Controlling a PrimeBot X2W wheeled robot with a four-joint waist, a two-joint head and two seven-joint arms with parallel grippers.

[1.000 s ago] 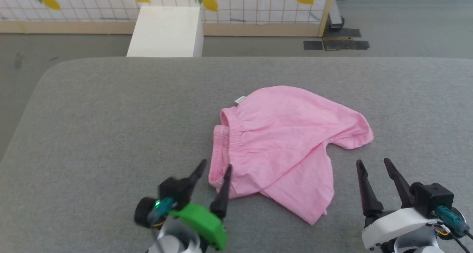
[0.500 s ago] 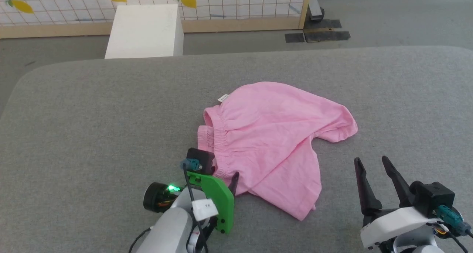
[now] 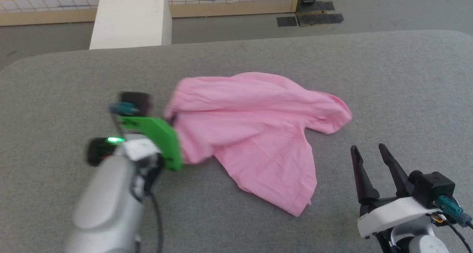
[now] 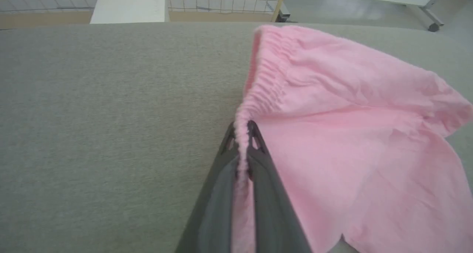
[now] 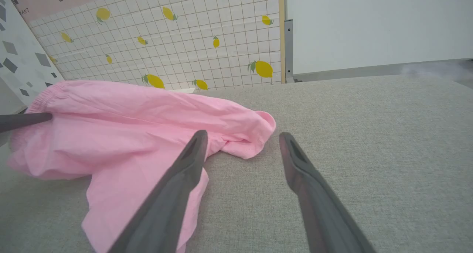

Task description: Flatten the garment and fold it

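Observation:
The light pink garment [image 3: 255, 127] lies spread and wrinkled on the grey padded table [image 3: 258, 53], its gathered band [image 4: 264, 79] at its left end. My left gripper [image 4: 242, 129] is shut on the middle of the band, which is lifted off the table; in the head view the left gripper [image 3: 170, 117] is mostly hidden behind its green wrist plate. My right gripper [image 3: 367, 153] stands open at the lower right, just right of the garment's lower leg, nothing between its fingers. In the right wrist view the garment [image 5: 122, 131] lies ahead and left of the right gripper [image 5: 242, 138].
A white box [image 3: 129, 18] stands on the floor beyond the table's far edge. A lemon-patterned grid panel [image 5: 177, 35] with a wooden frame rises behind it. Dark tape patches [image 3: 310, 19] mark the floor at the back.
My left gripper closed on the middle of the garment's band and pulled it up and to the left, stretching the cloth out. The head camera tilted, shifting the scene. The right gripper stayed put.

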